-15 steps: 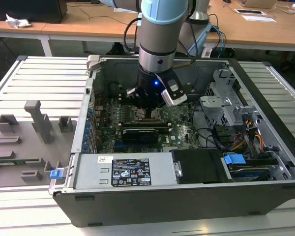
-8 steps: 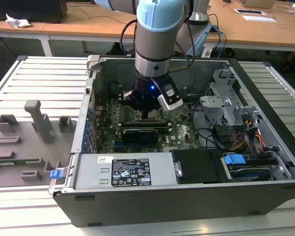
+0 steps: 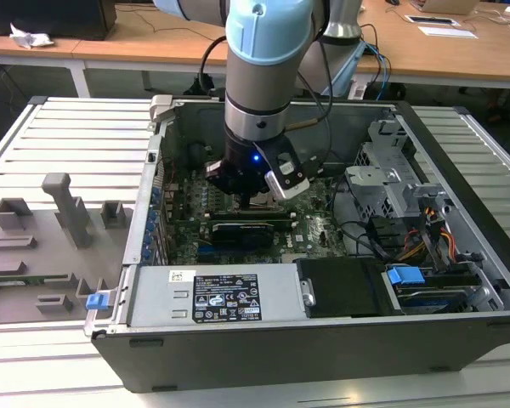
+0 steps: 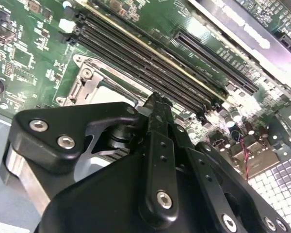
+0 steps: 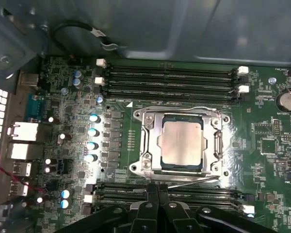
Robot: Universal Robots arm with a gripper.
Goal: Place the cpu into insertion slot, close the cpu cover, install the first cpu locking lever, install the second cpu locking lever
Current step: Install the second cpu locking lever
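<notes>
We see an open computer case (image 3: 323, 340) lying on a counter (image 3: 76, 136) of pale ribbed metal slats, with grey fixture blocks (image 3: 64, 208) on the exterior view's left and wooden desks (image 3: 153, 42) behind. The arm (image 3: 259, 68) reaches down into the case, its tool (image 3: 255, 189) low over the green motherboard (image 3: 314, 234), beside the long black graphics card (image 3: 242, 231). In the first wrist view the cpu (image 5: 183, 141) lies flat in the insertion slot (image 5: 157, 164), its silvery top showing through the window of the cpu cover (image 5: 148, 141), which lies closed down around it. A thin wire lever (image 5: 194, 180) runs along the socket edge nearest the tool (image 5: 157, 191), between the cover and a bank of memory slots (image 5: 169, 80). The black fingers (image 5: 150, 199) stand pressed together at that edge, holding nothing that we can make out. In the second wrist view the tool (image 4: 155, 104) tip sits at the cover's (image 4: 94, 80) rim.
</notes>
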